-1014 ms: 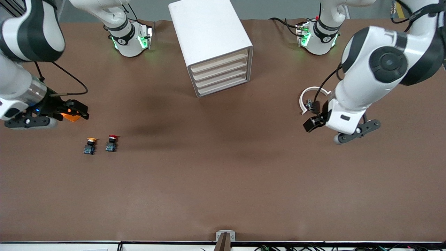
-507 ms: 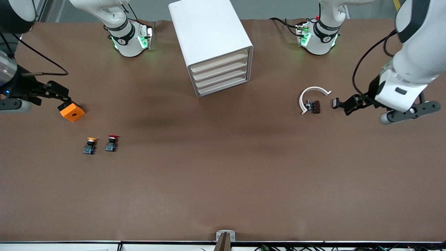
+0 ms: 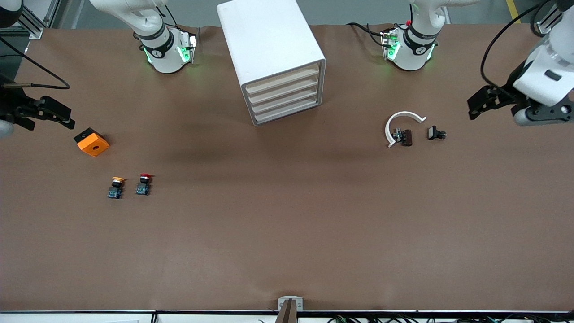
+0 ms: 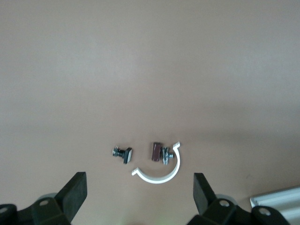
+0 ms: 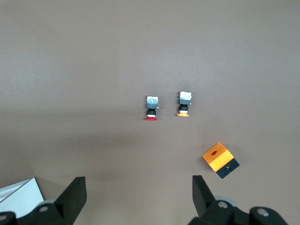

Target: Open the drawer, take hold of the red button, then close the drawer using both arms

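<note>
A small push button with a round red cap on a black-and-blue blocky base [image 3: 144,184] is seen lying on the brown table surface [image 3: 287,233], toward the right arm's end of the table; in the right wrist view it appears as well [image 5: 151,108]. Just beside it, closer to that end, a like button with a yellow-orange cap [image 3: 116,187] is placed, the two being apart. An orange cube with a round hole and a black side [image 3: 92,142] is found farther from the front camera than both buttons. A white cabinet of four stacked drawers [image 3: 272,58] is set between the two arm bases, with every drawer front flush. Toward the left arm's end, a white curved plastic clip [image 3: 400,121] is laid, with a small dark brown and metal part [image 3: 403,137] resting at its open side and a small black fitting [image 3: 435,133] just beside that, apart from it. The black two-finger left gripper [image 3: 476,104] is held over bare table near the left arm's end, its fingers [image 4: 75,193] spread wide with nothing between them. The black two-finger right gripper [image 3: 58,115] is held at the right arm's end close to the cube, its fingers [image 5: 74,196] likewise spread wide and gripping nothing.
</note>
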`<state>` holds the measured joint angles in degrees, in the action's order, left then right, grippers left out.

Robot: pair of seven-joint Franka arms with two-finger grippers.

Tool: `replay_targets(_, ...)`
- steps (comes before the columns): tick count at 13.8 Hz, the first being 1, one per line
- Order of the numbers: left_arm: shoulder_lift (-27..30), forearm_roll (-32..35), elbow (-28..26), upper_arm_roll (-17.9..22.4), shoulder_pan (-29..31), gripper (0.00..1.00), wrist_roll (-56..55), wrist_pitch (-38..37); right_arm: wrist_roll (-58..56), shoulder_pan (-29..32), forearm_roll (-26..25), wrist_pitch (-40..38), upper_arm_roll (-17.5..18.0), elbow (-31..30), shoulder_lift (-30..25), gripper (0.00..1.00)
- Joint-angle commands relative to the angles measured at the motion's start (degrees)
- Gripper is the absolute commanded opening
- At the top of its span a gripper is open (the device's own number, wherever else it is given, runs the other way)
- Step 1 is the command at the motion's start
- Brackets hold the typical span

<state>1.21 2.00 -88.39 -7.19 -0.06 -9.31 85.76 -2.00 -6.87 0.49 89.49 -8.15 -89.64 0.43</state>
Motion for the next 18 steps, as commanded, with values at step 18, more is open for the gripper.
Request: replay_targets(18,1.3,-2.0,1.1,1.5,0.5,1.00,2.1,-4.7,0.6,0.4,-0.6,-1.3,0.6,2.2,0.6,1.00)
